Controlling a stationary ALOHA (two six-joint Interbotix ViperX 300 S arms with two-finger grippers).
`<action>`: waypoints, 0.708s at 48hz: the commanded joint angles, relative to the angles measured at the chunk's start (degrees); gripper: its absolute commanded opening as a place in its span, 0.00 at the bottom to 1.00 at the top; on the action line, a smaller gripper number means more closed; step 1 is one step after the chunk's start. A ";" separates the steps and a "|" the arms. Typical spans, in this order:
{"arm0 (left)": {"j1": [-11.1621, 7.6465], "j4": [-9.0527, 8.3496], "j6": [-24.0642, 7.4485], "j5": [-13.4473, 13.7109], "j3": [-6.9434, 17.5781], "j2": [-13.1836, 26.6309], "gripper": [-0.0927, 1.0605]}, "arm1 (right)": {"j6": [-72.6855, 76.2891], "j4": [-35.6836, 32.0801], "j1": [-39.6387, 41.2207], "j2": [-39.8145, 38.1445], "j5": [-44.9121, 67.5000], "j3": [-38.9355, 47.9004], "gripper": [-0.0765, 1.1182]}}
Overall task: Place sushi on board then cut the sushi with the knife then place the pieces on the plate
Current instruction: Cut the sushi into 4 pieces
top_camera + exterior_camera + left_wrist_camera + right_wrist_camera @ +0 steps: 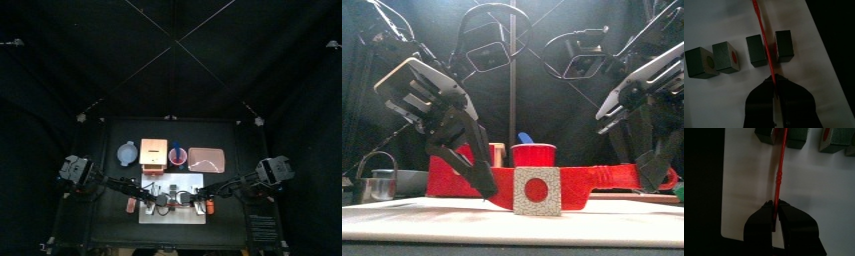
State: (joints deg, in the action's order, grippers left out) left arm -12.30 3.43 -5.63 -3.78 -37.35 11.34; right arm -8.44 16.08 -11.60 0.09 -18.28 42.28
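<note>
On the white cutting board (174, 216), the sushi roll (784, 46) lies as four dark green blocks in a row. The red knife (763, 40) sits edge-down between two blocks. The left gripper (774, 81) and right gripper (776, 203) each clench it, seemingly at opposite ends. Farther back are the red cup (533, 155) and pink tray (207, 158).

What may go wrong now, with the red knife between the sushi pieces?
The left end effector and the right end effector each grip the red knife; uneven motion may twist it. The blade sits close between sushi pieces, so lifting it may tip one on the board.
</note>
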 commanded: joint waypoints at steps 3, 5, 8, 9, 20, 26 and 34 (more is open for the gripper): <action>1.05 -1.14 -0.44 -0.35 2.02 -4.66 0.40 | -0.35 -1.67 0.53 -4.31 -0.53 -3.08 0.40; 1.14 -1.49 -0.35 -0.35 2.02 -6.06 0.40 | -0.26 -2.81 0.79 -5.80 -1.67 -3.43 0.40; 1.67 -1.85 -0.35 -0.35 1.85 -8.35 0.40 | -0.26 -4.75 1.58 -8.09 -3.08 -3.69 0.40; 1.76 -1.93 -0.44 -0.35 1.85 -8.88 0.40 | -0.26 -5.19 1.85 -8.79 -3.43 -3.87 0.40; 4.39 -2.46 -0.44 -1.67 1.76 -11.95 0.54 | -0.18 -6.50 4.13 -15.12 -8.26 -2.20 0.40; 4.66 -2.81 -0.44 -2.37 1.93 -11.95 0.73 | -0.18 -5.62 4.66 -16.87 -9.93 -1.41 0.40; 5.10 -2.99 -0.35 -7.03 1.32 -13.27 0.89 | 0.09 -3.69 5.19 -18.11 -12.04 0.44 0.40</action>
State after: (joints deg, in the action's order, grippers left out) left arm -7.56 0.53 -5.89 -8.70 -37.09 -0.18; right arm -8.44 11.43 -6.59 -16.26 -29.71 42.71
